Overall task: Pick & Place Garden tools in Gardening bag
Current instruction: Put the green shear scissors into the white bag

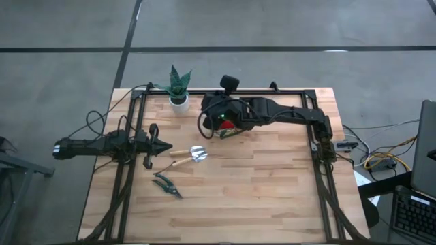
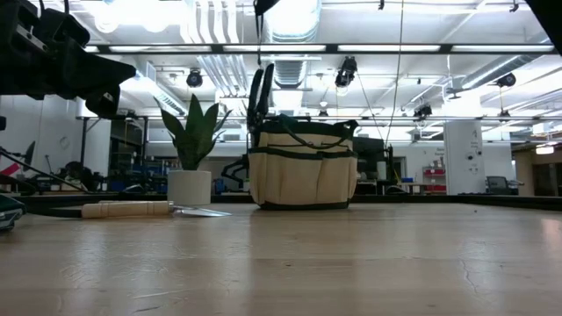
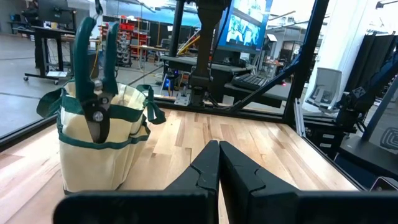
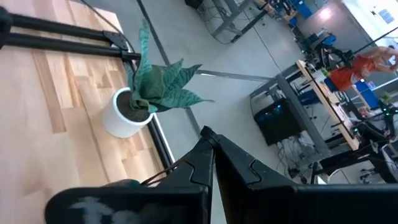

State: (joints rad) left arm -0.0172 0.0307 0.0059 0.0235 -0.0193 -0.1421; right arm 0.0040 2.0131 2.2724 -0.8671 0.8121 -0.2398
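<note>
The tan gardening bag with dark green trim stands on the table at the far middle. It also shows in the left wrist view. One pair of pruning shears hangs handles-up by its cord from my right gripper, beside the bag, and a red item shows inside it. A wooden-handled trowel and a second pair of shears lie flat on the table. My right gripper is shut on the cord of the hanging shears, high above the bag. My left gripper is shut and empty, beside the trowel.
A green plant in a white pot stands at the far edge, left of the bag. A black metal frame runs along the table's sides. Bare wood lies in the near right half.
</note>
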